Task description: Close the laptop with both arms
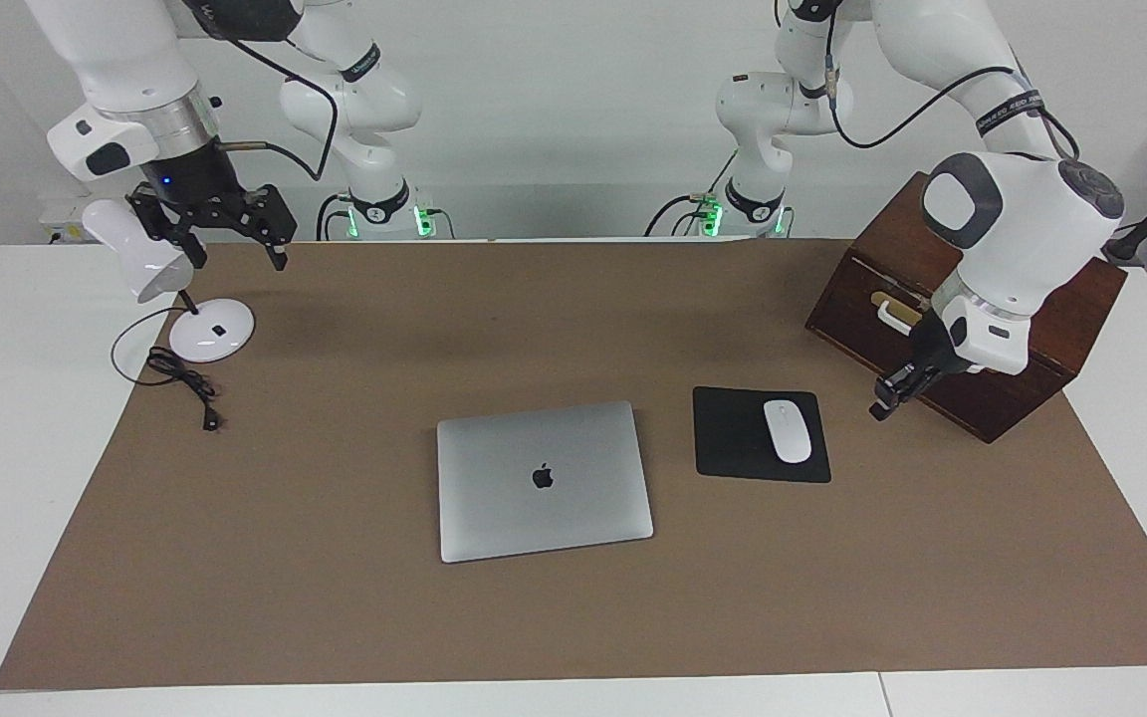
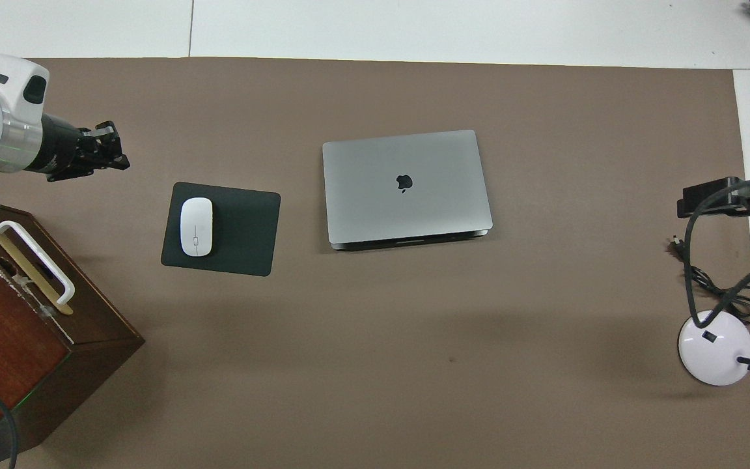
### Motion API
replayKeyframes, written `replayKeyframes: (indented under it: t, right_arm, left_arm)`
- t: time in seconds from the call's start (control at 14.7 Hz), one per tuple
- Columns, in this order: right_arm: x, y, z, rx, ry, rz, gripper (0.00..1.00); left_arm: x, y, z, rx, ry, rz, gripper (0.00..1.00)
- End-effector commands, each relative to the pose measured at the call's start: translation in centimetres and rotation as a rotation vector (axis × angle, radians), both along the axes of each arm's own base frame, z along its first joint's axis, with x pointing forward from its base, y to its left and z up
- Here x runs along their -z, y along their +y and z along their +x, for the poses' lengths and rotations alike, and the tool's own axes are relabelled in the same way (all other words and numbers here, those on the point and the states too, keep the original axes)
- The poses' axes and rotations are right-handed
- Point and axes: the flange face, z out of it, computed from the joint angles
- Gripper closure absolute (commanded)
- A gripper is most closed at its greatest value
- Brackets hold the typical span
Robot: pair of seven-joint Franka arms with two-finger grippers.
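Note:
The silver-grey laptop (image 1: 544,481) (image 2: 406,187) lies in the middle of the brown mat, its lid flat down on its base with the dark apple logo up. Nothing touches it. My left gripper (image 1: 881,406) (image 2: 116,158) hangs shut and empty over the mat, between the mouse pad and the wooden box. My right gripper (image 1: 239,257) (image 2: 707,199) is held open and empty over the desk lamp at the right arm's end of the table.
A black mouse pad (image 1: 728,438) (image 2: 245,228) with a white mouse (image 1: 787,430) (image 2: 196,226) lies beside the laptop. A dark wooden box (image 1: 1012,299) (image 2: 17,345) stands at the left arm's end. A white desk lamp (image 1: 207,329) (image 2: 715,347) with a black cord stands at the other end.

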Motion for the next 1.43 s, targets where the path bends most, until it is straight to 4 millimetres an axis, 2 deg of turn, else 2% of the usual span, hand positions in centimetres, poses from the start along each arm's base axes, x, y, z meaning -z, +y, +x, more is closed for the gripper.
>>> replayKeyframes:
  t: [0.0,0.14,0.48,0.61,0.75,0.82,0.95,1.02,1.09,1.36]
  right_arm:
    - [0.0,-0.5,-0.6,-0.025,-0.023,0.002,0.0]
    - [-0.1,-0.4,-0.6,-0.026,-0.023,0.001,0.0]
    - [0.0,0.1,-0.6,-0.048,-0.021,0.0,0.0]
    - [0.0,0.3,-0.6,-0.058,-0.021,0.0,0.0]
    - [-0.1,0.3,-0.6,-0.059,-0.024,0.001,0.0]
    - [0.0,0.4,-0.6,-0.06,-0.021,0.0,0.0]
    - [-0.1,0.3,-0.6,-0.059,-0.023,0.001,0.0]
    - [-0.1,0.1,-0.6,-0.055,-0.023,0.001,0.0]
    - [-0.1,0.0,-0.6,-0.054,-0.023,0.001,0.0]
    - [-0.1,-0.2,-0.5,-0.049,-0.024,0.003,0.0]
  left_arm:
    - [-3.3,-0.4,-0.8,0.052,0.043,0.084,1.0]
    - [-5.8,-0.7,-2.2,0.085,0.042,0.124,1.0]
    - [-9.2,-0.3,-7.1,0.174,0.096,0.143,1.0]
    - [-9.5,0.0,-8.0,0.2,0.124,0.145,1.0]
    - [-8.8,0.3,-9.1,0.198,0.126,0.144,1.0]
    - [-8.0,0.3,-9.8,0.199,0.138,0.144,0.87]
    - [-7.1,0.8,-10.9,0.195,0.161,0.141,0.48]
    - [-7.0,1.0,-10.9,0.184,0.162,0.141,0.04]
    - [-7.1,1.2,-10.8,0.182,0.158,0.141,0.0]
    - [-7.3,1.2,-10.2,0.174,0.118,0.142,0.0]
